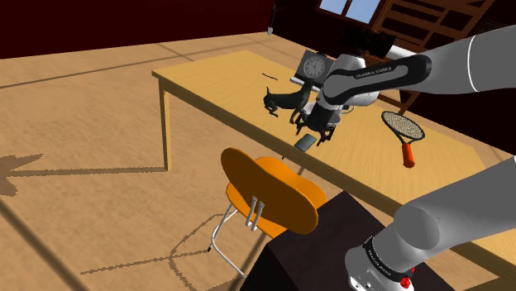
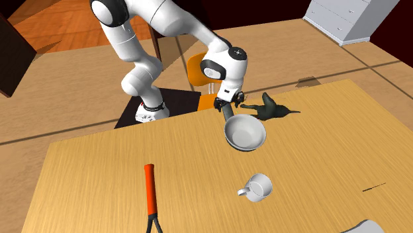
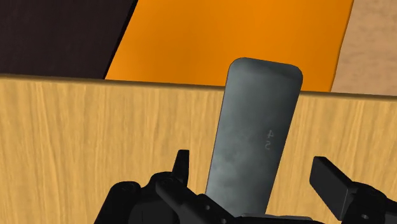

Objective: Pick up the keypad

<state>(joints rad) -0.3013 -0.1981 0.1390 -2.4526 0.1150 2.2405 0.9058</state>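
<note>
The keypad (image 3: 257, 121) is a flat dark grey slab with rounded corners, lying on the wooden table (image 3: 95, 127) with its far end reaching past the table's edge above the orange chair seat. In the shoulder view the keypad (image 1: 306, 142) lies close to the table's near edge. My black gripper (image 3: 253, 164) is open. One finger stands on each side of the keypad's near end and neither touches it. The gripper (image 1: 318, 128) hangs just over the slab. In the second exterior view the gripper (image 2: 228, 106) points down at the table's far edge.
An orange chair (image 1: 273, 190) stands just off the table beside the dark stand (image 1: 314, 248). On the table near the gripper are a black animal figure (image 2: 268, 107), a grey bowl (image 2: 245, 132), a mug (image 2: 258, 186), a racket (image 1: 403, 128) and a clock (image 1: 315, 64).
</note>
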